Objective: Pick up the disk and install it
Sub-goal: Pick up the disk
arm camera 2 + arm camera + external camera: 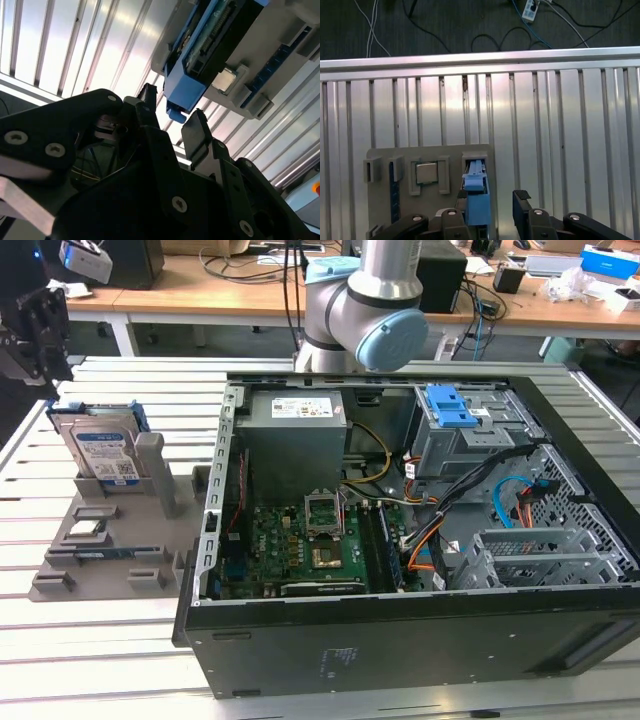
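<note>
— Where's the arm?
— Its gripper [40, 322] hangs at eleven o'clock of the disk [92, 428], jaws wide, gripping nothing.
— And the disk?
— Upright in its grey holder [110, 552], nine o'clock of the computer case [400, 652]; label [110, 455] print unreadable.

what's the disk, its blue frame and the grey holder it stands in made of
Disk: metal casing by its silver-grey sheen, with a paper-like label. Blue frame: likely moulded plastic, uniform bright colour. Grey holder: matte, probably plastic.

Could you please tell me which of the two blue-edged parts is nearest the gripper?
The disk standing upright in the grey holder, close to the gripper; the blue latch sits inside the computer case.
</note>
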`<state>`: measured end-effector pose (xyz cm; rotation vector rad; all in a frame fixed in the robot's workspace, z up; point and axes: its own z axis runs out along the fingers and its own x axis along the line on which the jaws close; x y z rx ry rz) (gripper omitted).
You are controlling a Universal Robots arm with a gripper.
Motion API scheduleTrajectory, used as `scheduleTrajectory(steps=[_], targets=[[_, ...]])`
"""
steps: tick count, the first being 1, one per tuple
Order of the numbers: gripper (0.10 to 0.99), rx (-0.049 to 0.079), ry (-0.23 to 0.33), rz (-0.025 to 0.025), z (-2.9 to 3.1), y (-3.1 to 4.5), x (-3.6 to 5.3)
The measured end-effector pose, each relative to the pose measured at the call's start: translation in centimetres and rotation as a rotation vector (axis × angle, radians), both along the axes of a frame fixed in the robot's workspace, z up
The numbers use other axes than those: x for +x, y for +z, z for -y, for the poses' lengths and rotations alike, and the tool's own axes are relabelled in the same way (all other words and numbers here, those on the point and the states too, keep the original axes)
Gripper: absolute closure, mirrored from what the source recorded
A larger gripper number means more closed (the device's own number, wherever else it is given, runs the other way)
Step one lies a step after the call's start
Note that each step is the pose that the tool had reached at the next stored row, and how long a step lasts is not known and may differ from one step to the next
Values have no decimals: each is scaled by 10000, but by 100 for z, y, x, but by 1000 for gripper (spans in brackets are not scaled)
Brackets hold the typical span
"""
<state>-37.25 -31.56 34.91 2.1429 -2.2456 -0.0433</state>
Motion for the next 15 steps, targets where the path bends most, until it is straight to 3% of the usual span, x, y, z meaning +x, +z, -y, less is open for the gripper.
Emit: scheduleTrajectory(steps=[4, 6, 10, 15], targets=[[608, -90, -2, 0, 72, -9, 0], [608, -193, 0, 1, 131, -16, 0], [608, -221, 0, -1, 136, -37, 43], [608, -221, 1, -30, 129, -89, 196]])
